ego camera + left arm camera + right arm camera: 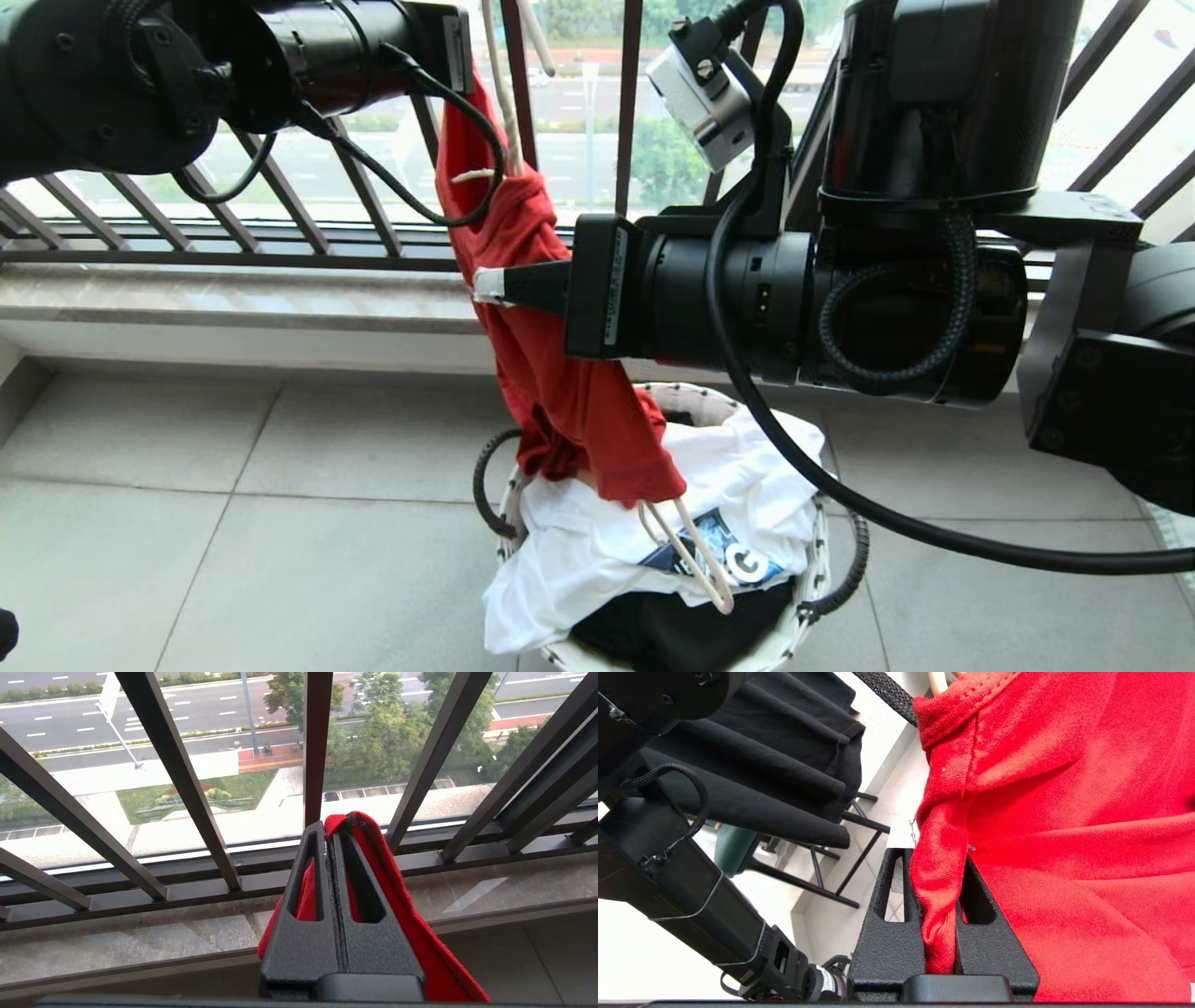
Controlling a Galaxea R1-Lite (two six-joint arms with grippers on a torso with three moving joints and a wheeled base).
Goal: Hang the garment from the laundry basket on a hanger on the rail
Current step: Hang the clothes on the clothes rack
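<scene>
The red garment (551, 373) hangs in a long bunch over the laundry basket (810, 569), its lower end just above the clothes inside. My left gripper (327, 828) is shut on the garment's top edge (411, 914), high up by the window bars. From the right, my right gripper (490, 285) reaches in level and is shut on a fold of the red cloth (938, 905) halfway down. The cream hanger (700, 560) runs through the garment. One end sticks out below the cloth and thin strands show at the top. The rail is out of view.
A white printed T-shirt (597, 551) and a black T-shirt (672, 635) fill the basket. The black barred balcony railing (280, 215) and a stone sill (233, 299) stand close behind. Grey floor tiles (233, 513) lie to the left. Black clothes (761, 765) hang on a rack.
</scene>
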